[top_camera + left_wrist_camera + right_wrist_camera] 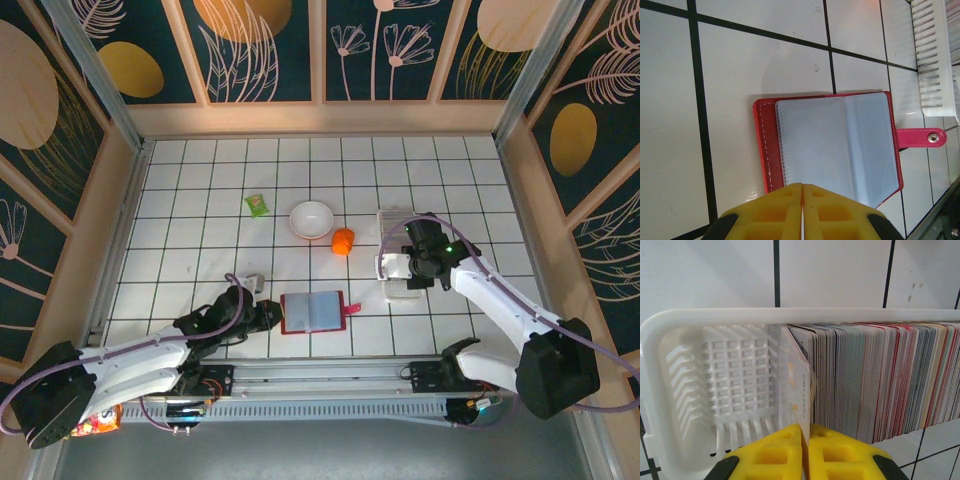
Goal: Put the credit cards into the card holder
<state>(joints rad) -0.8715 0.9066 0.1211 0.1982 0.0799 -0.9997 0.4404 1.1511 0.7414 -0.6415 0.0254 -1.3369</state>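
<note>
The card holder lies open on the tiled table, red cover down and pale sleeves up, its snap strap sticking out to one side. My left gripper is shut, with its yellow fingertips over the holder's near edge. The credit cards stand on edge in a tight row inside a white slotted tray. My right gripper is shut on the end card of the row, which leans away from the others. From above, this gripper is over the tray.
A white bowl, an orange object and a small green packet sit behind the holder. The tray's end lies close to the holder's strap. Wooden walls border the table on three sides.
</note>
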